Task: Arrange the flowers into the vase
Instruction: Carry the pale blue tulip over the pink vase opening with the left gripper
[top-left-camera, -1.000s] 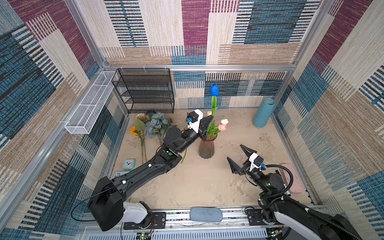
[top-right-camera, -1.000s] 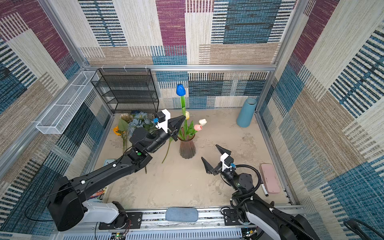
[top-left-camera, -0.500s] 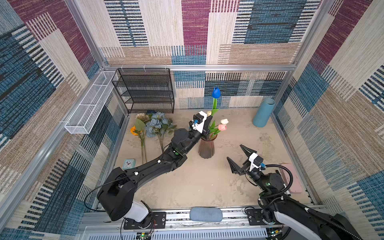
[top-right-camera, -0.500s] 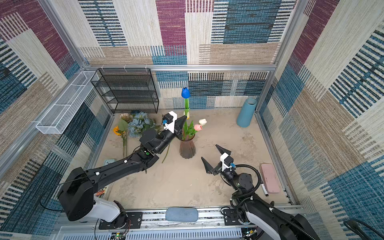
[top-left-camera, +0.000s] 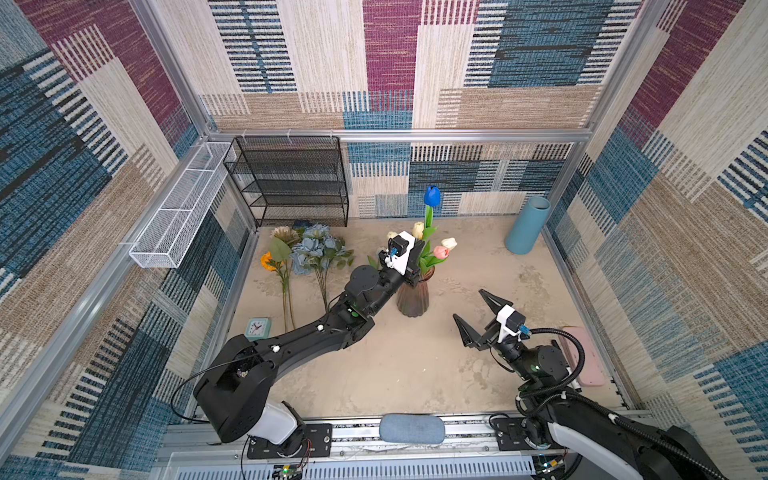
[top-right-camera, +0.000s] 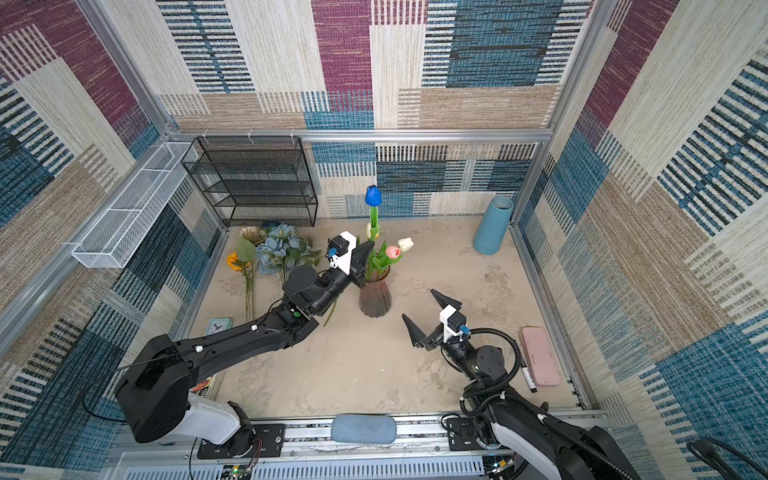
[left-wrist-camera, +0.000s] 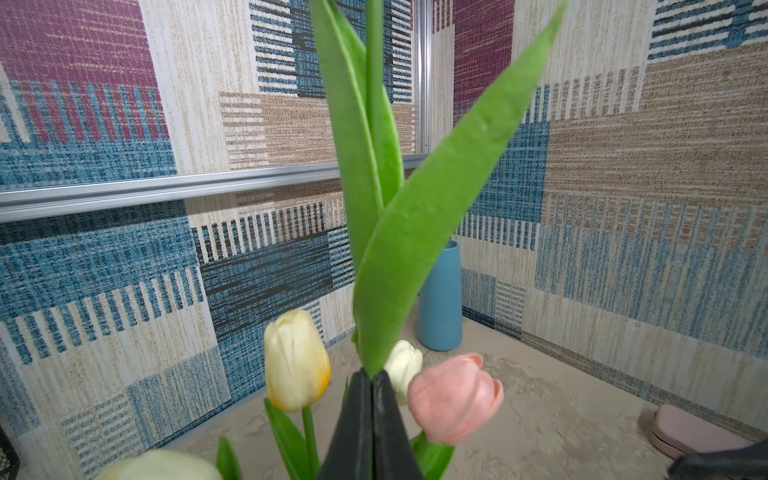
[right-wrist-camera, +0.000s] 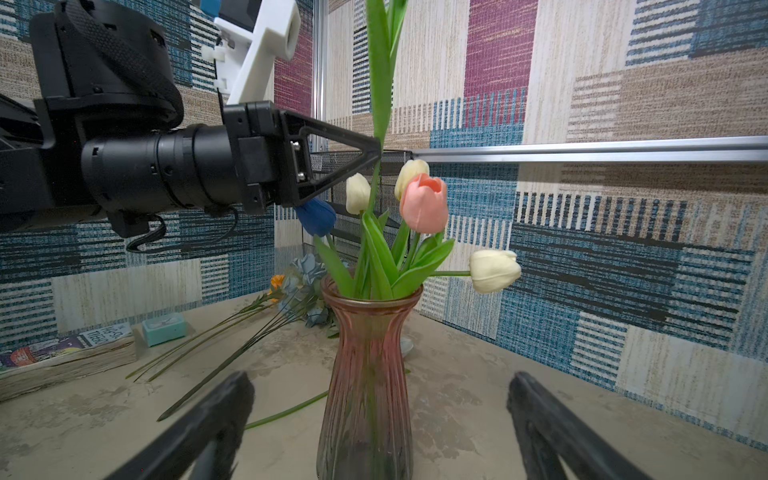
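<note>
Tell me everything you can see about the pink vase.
The vase is translucent rose-tinted glass with vertical ribs: a flared rim, a narrowed neck and a wider foot. It stands upright on the table, near the middle. Tulips in pink, cream and white, with green leaves, fill its mouth. The left gripper, jaws shut on the stem of the tall blue tulip, is above the rim; no gripper touches the glass.

left gripper (left-wrist-camera: 372, 376) is pinching green leafy flower stem (left-wrist-camera: 376, 124) at twelve o'clock | pale-yellow artificial tulip (left-wrist-camera: 296, 361) is sitting at nine o'clock | pink artificial tulip (left-wrist-camera: 455, 399) is sitting at three o'clock
</note>
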